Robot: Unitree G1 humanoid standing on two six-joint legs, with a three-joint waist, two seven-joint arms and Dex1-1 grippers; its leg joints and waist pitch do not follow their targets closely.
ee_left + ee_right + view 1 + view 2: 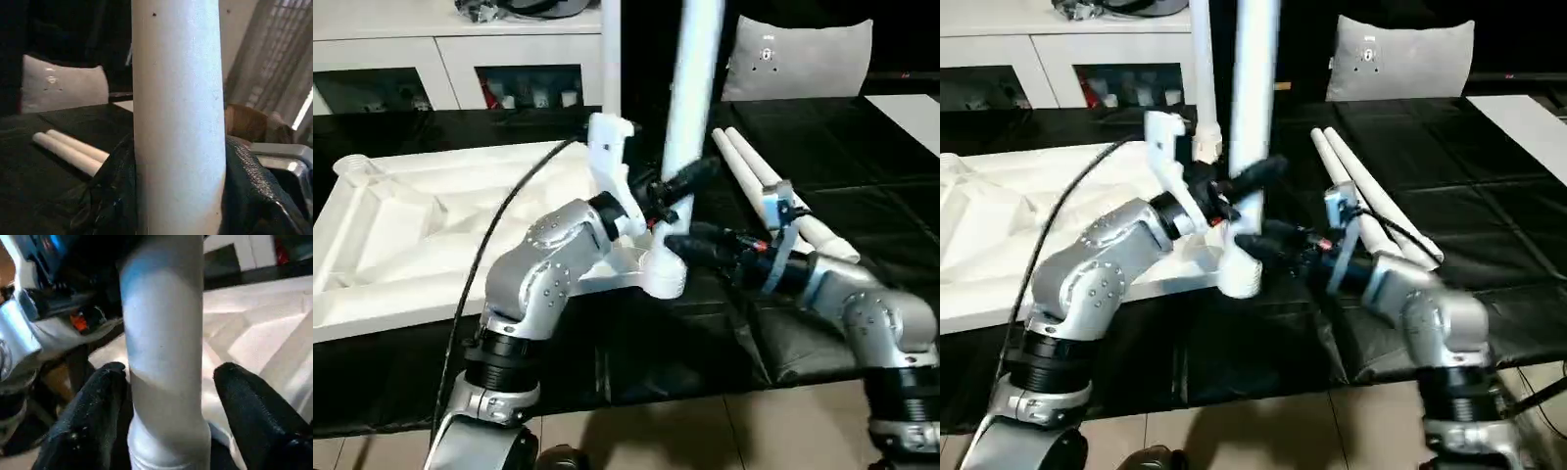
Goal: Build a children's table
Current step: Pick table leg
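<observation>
Left wrist view has the left claw (178, 196) clamped on an upright leg (178, 98), a black finger (254, 196) pressed to each flank. The leg's foot is held in the air near the corner socket (664, 272) of the top (401, 235), which lies ribs-up on the black-covered desk (862, 137). The right claw (171, 406) brackets the same leg just above the foot; one finger (98, 401) touches it, the other stands off with a gap, so that claw is open. Two spare legs (754, 166) lie side by side on the desk, just beyond the right claw from the socket.

The leg looks like a hollow plastic tube: light, stiff, smooth and likely slippery under the pads. A low hold near the socket should give better control for pressing down; a high hold would probably lever it crooked. The top is broad and light, so it may slide when pushed.
</observation>
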